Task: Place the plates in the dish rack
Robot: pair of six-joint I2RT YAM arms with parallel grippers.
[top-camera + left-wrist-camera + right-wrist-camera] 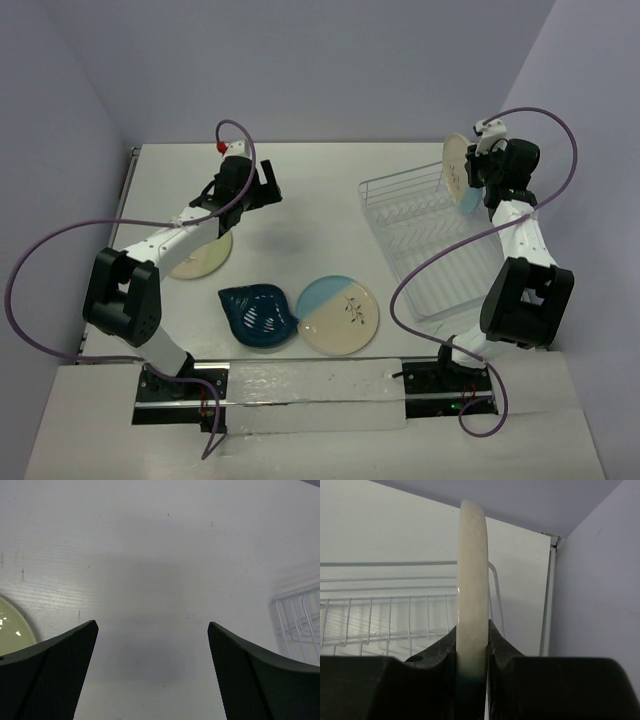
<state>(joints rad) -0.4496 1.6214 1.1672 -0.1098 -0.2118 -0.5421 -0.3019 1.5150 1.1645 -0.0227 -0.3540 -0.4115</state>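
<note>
Broadly, a white rectangular worktop (pixel 320 190) fills the overhead view, with both arms reaching away from its near edge. On its right side lies the dish rack (pixel 400 183), a long rectangle of thin white-silver wire with a row of upright slots; no plate stands in any of them. Its wires also show in the lower right corner of the left wrist view (pixel 300 625) and behind the held plate in the right wrist view (pixel 395 610). Near the front middle of the worktop a small round cream-and-light-blue plate with a dark sprig (pixel 339 315) lies flat, and just left of it sits a dark teal leaf-shaped dish (pixel 257 315), its pointed tip meeting that plate's rim. Further left, a plain pale yellow round plate (pixel 200 255) lies flat, partly under the left arm, and its edge shows at the left border of the left wrist view (pixel 10 630). A second cream-and-light-blue plate (pixel 458 172) is upright on edge at the far right corner of the rack, clamped at its right-hand rim by the right pincer (pixel 478 170); whether it touches the wires cannot be told. The right wrist camera sees this plate edge-on (pixel 472 580), with the pincer (pixel 472 640) pressed on both faces. The left pincer (pixel 262 185) hangs over bare worktop between the yellow plate and the rack, spread wide with nothing in it (pixel 152 630).
</note>
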